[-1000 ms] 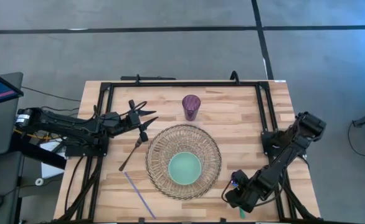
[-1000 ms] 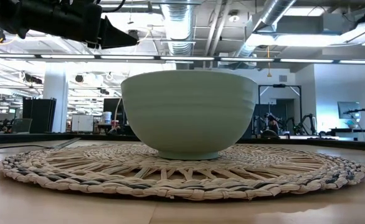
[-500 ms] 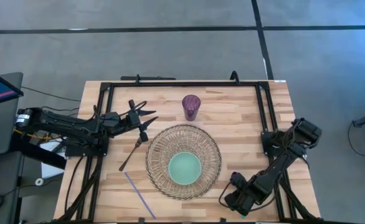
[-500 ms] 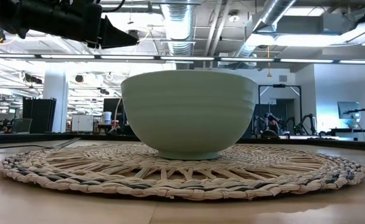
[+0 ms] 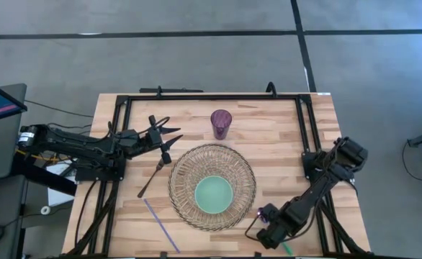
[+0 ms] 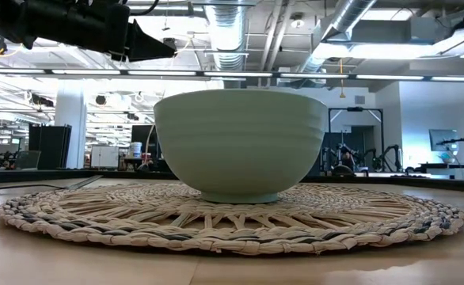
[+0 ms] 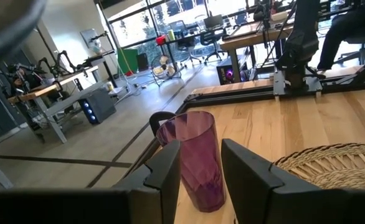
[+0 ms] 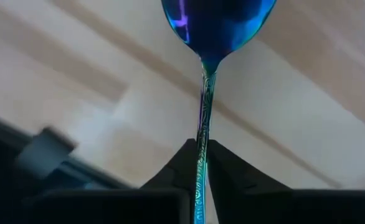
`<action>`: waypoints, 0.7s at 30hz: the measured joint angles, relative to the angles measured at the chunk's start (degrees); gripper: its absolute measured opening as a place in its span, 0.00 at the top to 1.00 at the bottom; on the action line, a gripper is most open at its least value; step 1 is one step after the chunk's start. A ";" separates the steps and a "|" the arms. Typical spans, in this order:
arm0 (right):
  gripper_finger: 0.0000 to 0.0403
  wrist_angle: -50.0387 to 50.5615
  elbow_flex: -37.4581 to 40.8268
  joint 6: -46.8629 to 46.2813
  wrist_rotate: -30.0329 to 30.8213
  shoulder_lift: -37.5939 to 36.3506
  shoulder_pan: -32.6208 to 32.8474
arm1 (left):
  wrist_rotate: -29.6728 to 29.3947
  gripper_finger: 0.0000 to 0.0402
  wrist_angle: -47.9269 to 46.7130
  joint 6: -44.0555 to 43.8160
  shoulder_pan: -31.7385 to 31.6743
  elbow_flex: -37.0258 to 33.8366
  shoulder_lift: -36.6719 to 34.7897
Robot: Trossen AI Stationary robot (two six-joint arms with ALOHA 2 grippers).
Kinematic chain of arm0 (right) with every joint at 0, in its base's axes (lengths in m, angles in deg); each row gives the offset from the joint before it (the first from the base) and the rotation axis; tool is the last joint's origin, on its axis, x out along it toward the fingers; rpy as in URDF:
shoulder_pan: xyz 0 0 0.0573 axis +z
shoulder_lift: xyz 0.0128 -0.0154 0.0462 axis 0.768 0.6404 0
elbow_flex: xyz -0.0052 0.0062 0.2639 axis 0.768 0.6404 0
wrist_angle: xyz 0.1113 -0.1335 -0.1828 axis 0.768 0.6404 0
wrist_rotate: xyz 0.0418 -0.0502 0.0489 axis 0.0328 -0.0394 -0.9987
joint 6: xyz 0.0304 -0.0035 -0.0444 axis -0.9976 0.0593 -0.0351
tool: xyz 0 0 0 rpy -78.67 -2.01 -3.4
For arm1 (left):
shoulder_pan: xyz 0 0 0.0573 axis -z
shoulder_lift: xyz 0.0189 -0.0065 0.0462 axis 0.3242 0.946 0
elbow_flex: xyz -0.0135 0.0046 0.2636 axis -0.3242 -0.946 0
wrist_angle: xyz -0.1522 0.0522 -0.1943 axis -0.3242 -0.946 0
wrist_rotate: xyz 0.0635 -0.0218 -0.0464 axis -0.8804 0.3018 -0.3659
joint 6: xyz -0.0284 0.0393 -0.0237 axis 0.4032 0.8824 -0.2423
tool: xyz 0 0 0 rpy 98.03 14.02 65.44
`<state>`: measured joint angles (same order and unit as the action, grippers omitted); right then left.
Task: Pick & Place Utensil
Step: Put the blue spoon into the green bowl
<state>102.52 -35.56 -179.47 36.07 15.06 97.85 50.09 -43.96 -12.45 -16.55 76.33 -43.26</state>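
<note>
An iridescent blue spoon (image 8: 217, 15) shows in the right wrist view over the wood table, with my right gripper (image 8: 201, 155) shut on its handle; in the high view that gripper (image 5: 266, 224) is at the near edge, right of the woven placemat (image 5: 178, 173). A pale green bowl (image 5: 213, 193) stands on the placemat. A dark fork (image 5: 150, 180) lies flat left of the mat. My left gripper (image 5: 169, 137) waits open at the left, above the fork, pointing at a purple cup (image 7: 195, 155). My right gripper pinches the spoon's thin handle (image 8: 202, 134) between its two fingers, a little behind the spoon's bowl. The fingers point nearly straight down, across the handle, which runs back between them. Whether the spoon is clear of the table I cannot tell.
A thin purple stick (image 5: 160, 226) lies near the front left. The purple cup (image 5: 221, 124) stands upright behind the placemat. A black frame (image 5: 211, 97) runs round the table's back and sides. In the low view the bowl (image 6: 240, 142) fills the middle.
My right gripper has slid a short way toward the table's near edge. My left arm has kept still.
</note>
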 joint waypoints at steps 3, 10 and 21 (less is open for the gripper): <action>0.94 1.28 -2.53 2.31 -0.46 -0.01 -1.23 | 0.00 0.71 0.02 0.00 -0.02 0.00 0.00; 0.98 12.00 -13.14 12.36 -0.87 -0.10 -5.09 | -0.01 0.71 0.07 0.00 -0.01 0.00 0.00; 0.99 21.26 -25.98 30.23 -9.92 -0.25 -17.64 | -0.01 0.71 0.38 -0.06 -0.01 0.00 0.00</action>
<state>123.78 -61.55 -149.24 26.15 14.81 80.21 50.08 -43.57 -12.51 -16.56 76.33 -43.26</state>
